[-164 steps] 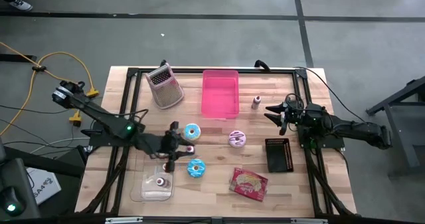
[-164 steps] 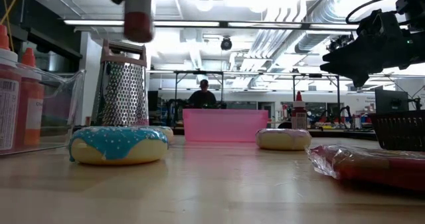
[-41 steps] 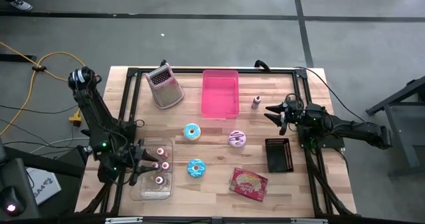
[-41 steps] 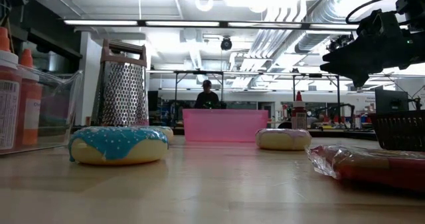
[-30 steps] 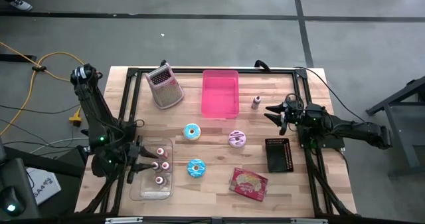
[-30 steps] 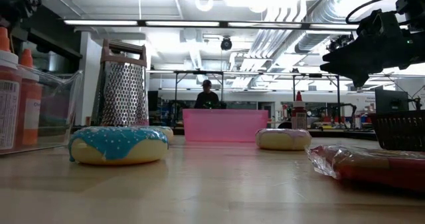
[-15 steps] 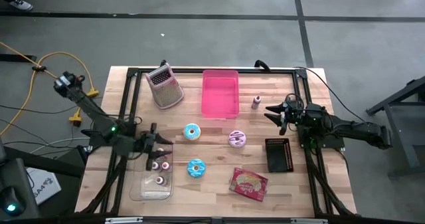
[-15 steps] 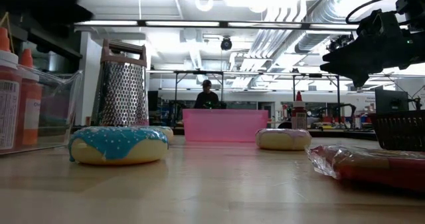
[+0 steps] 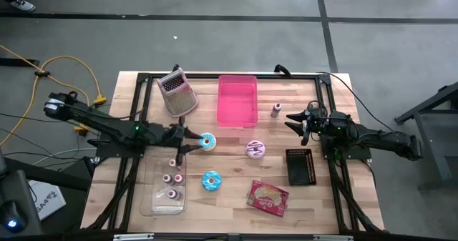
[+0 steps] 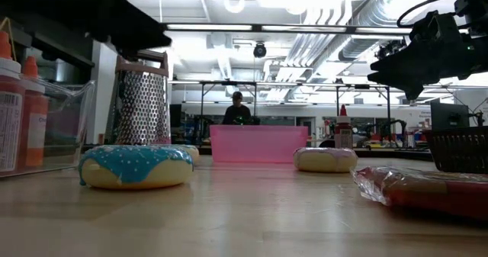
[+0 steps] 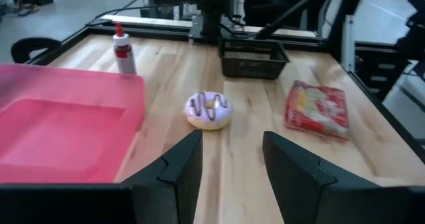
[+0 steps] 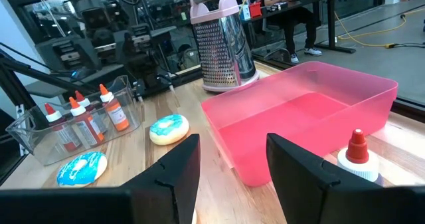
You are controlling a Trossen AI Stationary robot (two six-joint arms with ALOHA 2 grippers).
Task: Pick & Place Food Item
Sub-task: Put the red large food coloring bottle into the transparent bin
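My left gripper [image 9: 184,141] stands open and empty above the table's middle left, just left of a blue-iced donut [image 9: 207,142]; in its wrist view the fingers [image 11: 232,141] frame bare wood. Near it a clear container [image 9: 159,200] holds four red-capped bottles [image 9: 172,178]. A second blue donut [image 9: 211,180] and a pink donut [image 9: 255,149] lie flat on the wood. One small bottle [image 9: 275,111] stands beside the pink bin [image 9: 237,100]. My right gripper [image 9: 292,119] waits open and empty at the right [image 12: 232,144].
A metal grater [image 9: 177,92] stands at the far left of the table. A black mesh basket [image 9: 300,166] and a red snack packet [image 9: 268,197] lie at the near right. Bare wood lies between the donuts and the near edge. A person shows in the room behind [image 10: 238,108].
My left gripper has swung away from above the clear container, toward the table's far edge and right, and now stands beside the far blue donut. Its fingers stay open and empty. The bottles stay in the container.
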